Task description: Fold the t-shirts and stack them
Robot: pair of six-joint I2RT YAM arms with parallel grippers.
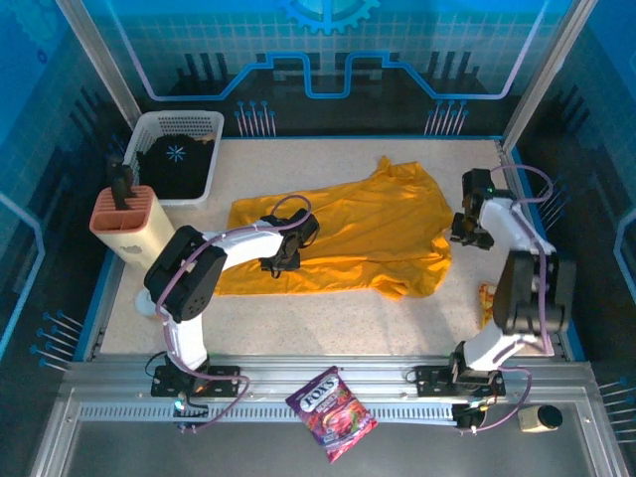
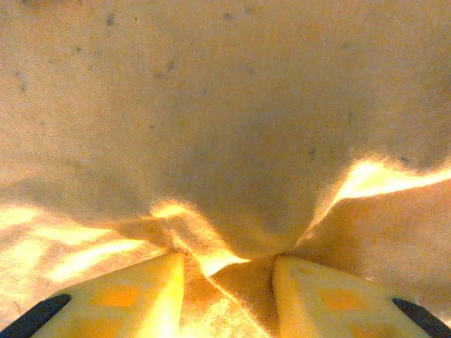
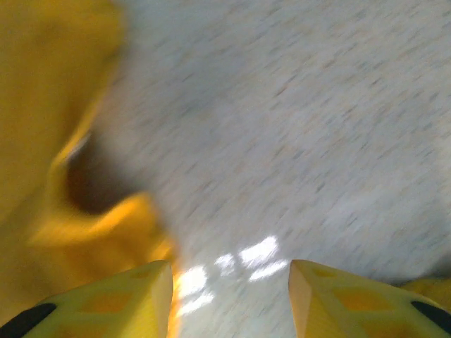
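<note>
A golden-yellow t-shirt point(image 1: 348, 238) lies spread and rumpled across the middle of the table, one sleeve pointing to the back. My left gripper point(image 1: 281, 260) rests on its left half. In the left wrist view a raised fold of the t-shirt point(image 2: 232, 176) rises between the open fingers of the left gripper point(image 2: 229, 264). My right gripper point(image 1: 465, 234) hovers just off the shirt's right edge. In the blurred right wrist view the right gripper point(image 3: 230, 271) is open over bare table, with the t-shirt point(image 3: 49, 141) to its left.
A white basket point(image 1: 149, 134) holding dark cloth stands at the back left. In front of it is an orange-topped holder point(image 1: 124, 224). A scrap of orange fabric point(image 1: 486, 298) shows beside the right arm. A candy bag point(image 1: 331, 412) lies on the front rail.
</note>
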